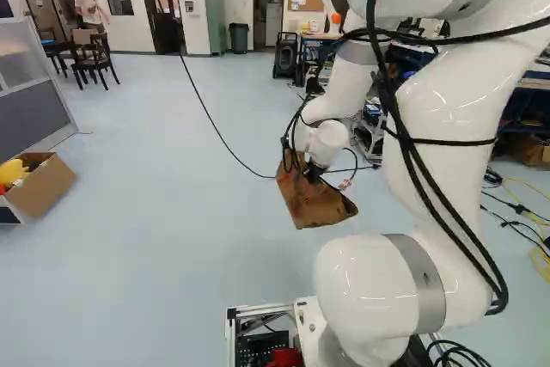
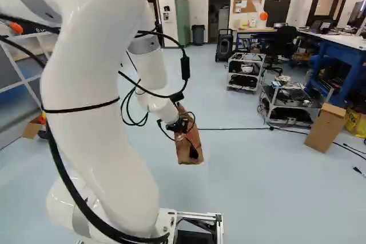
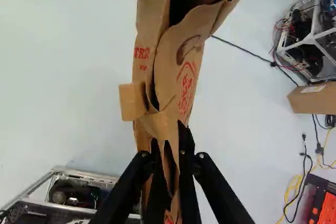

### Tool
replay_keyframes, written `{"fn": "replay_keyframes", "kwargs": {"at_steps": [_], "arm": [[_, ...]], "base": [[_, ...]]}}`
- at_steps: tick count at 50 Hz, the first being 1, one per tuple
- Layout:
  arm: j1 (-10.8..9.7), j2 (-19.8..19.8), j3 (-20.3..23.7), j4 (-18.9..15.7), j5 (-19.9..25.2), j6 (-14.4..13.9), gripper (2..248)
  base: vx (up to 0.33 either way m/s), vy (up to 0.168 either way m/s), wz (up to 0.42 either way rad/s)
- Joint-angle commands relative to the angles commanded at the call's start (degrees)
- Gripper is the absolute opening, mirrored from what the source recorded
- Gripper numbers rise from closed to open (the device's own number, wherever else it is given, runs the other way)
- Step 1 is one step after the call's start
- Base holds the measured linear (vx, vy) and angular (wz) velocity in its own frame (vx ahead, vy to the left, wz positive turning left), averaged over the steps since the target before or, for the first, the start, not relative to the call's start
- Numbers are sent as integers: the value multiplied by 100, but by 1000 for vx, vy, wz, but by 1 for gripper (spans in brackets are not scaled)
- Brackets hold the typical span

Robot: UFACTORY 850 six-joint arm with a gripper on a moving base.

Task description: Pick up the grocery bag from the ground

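Box at far left of left base view | bag near middle, tipped, pinched between both fingers of gripper, most of it sticking out ahead of the tips | arm on right

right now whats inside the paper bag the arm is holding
Through the top of the paper bag, only brown paper folds and a dark gap show. Shadow and the folded sides hide everything deeper, so I can't tell if it holds anything.
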Motion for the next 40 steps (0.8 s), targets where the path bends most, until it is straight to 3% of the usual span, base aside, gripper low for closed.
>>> {"fn": "replay_keyframes", "kwargs": {"at_steps": [21, 40], "arm": [[136, 996, 771, -549, 1050, 1302, 21], [237, 1739, 1345, -959, 1834, 2274, 21]], "base": [[0, 0, 0], [0, 0, 0]]}}
